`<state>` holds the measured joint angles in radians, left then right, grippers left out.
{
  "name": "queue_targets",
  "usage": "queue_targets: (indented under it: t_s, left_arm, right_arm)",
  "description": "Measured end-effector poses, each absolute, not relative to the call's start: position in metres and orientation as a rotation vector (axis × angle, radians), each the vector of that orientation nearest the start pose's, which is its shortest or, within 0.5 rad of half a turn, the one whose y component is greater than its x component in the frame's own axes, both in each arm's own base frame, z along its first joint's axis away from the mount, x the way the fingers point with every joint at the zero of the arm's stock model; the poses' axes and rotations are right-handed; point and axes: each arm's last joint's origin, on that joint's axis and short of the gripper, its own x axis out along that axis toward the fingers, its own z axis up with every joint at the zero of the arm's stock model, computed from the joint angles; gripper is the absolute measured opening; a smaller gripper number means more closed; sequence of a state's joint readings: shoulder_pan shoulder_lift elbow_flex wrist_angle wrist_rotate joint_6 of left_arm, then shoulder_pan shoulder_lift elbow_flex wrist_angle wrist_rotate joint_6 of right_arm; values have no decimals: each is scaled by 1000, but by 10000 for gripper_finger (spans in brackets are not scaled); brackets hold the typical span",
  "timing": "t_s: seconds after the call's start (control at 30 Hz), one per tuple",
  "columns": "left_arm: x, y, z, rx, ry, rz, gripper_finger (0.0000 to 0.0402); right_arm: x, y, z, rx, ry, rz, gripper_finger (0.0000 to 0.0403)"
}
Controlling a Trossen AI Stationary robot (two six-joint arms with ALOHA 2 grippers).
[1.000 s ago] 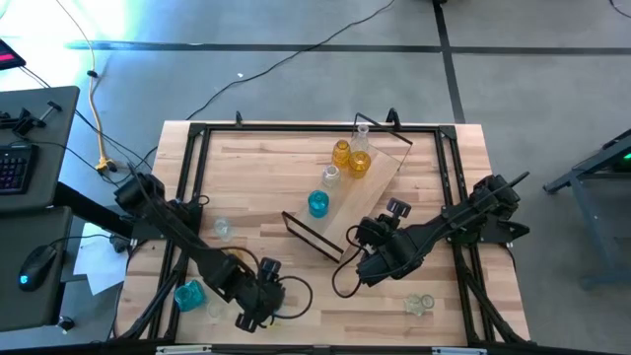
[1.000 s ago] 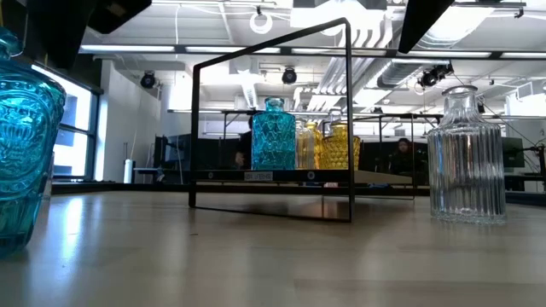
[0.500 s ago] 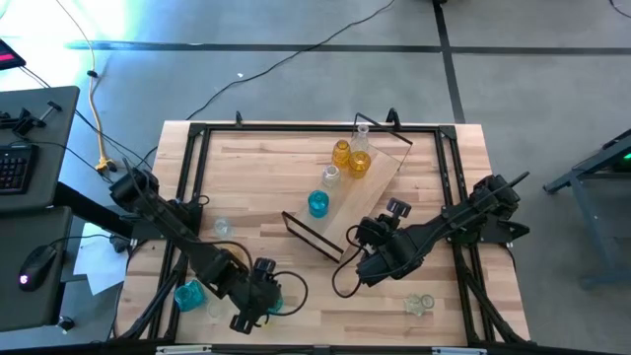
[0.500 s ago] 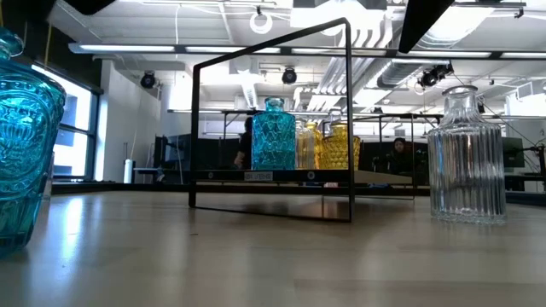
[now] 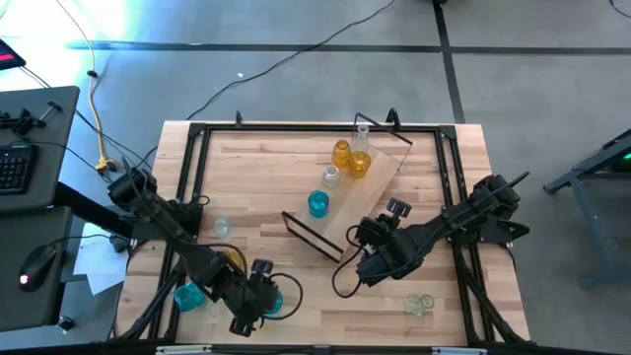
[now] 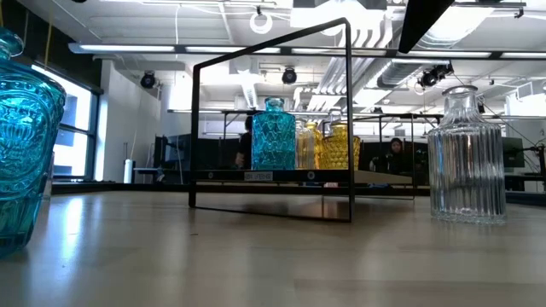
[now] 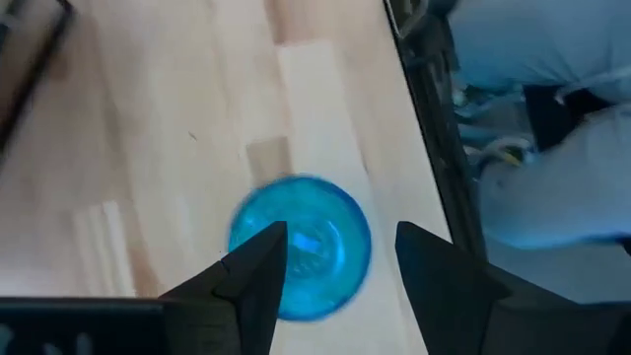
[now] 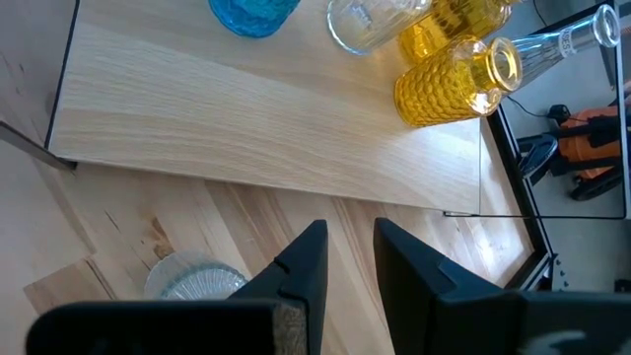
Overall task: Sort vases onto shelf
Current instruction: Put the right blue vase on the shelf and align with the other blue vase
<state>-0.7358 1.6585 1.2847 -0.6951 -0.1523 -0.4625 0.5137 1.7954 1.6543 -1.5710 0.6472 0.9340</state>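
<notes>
At the near left corner of the table (image 5: 256, 168), the left gripper (image 5: 258, 299) hangs above a teal-blue vase (image 7: 301, 247), its fingers (image 7: 258, 276) part open, the left one over the middle of the vase's round top without visibly touching it; a second teal vase (image 5: 187, 294) stands just to its left, close to the table's left rail; the shelf (image 5: 365, 197) lies diagonally across the middle of the table, running from near centre to far right, and carries a teal vase (image 5: 317, 204), a clear one (image 5: 331, 177), two amber ones (image 5: 350, 158) and a tall clear one (image 5: 362, 131) at the far end; the right gripper (image 5: 367, 258) waits beside the shelf's near end, its fingers (image 8: 306, 266) a narrow gap apart, holding nothing; a clear vase (image 5: 418, 305) stands near the table's near right edge, another clear one (image 5: 223, 229) at the left.
</notes>
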Motion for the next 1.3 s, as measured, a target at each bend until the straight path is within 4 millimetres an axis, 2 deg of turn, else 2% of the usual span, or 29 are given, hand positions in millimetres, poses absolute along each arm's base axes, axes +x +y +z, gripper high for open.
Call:
queue_targets:
  t_s: [0.27, 0.57, 0.87, 1.03, 1.3]
  left_arm:
    - [255, -224, 246, 55, 1038, -185, 204]
    - [252, -227, 246, 20, 1047, -188, 248]
    - [246, -237, 247, -100, 1087, -245, 229]
    - [245, -240, 248, -111, 1071, -249, 214]
    - [256, -249, 226, -57, 1086, -241, 200]
  right_arm:
    - [284, 141, 296, -154, 1185, -698, 67]
    - [282, 146, 296, -158, 1182, -687, 67]
    - [281, 148, 296, -156, 1179, -684, 67]
    - [281, 148, 296, -156, 1178, -685, 67]
    - [281, 148, 296, -148, 1175, -690, 67]
